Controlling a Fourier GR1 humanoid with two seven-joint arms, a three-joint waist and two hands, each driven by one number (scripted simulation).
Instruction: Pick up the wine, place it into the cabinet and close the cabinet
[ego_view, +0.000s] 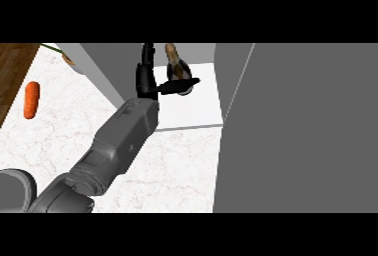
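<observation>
White marble counter (170, 165) fills the lower part of the head view, and the cabinet (201, 107) stands on it at the top centre. The cabinet's door (303, 130) is swung open and shows as a broad grey panel on the cabinet's right side.

Position of the task item: the wine bottle (175, 62) is inside the cabinet, above its white floor and about midway between its side walls. Whether it rests on that floor cannot be told.

Left hand (150, 82): reaches into the cabinet opening, just beside the bottle. Its fingers (147, 57) are straight and point toward the cabinet's back. The thumb (177, 86) is spread wide and lies across the bottle's lower end. Nothing is curled round the bottle.

Right hand: does not show.

Progress, as a judgement: the pick-up is done and the placement is at or near the release. Remaining steps are to clear the hand from the cabinet and swing the door shut.

Other item: a carrot (31, 100) lies on the counter, well to the left of the cabinet.
</observation>
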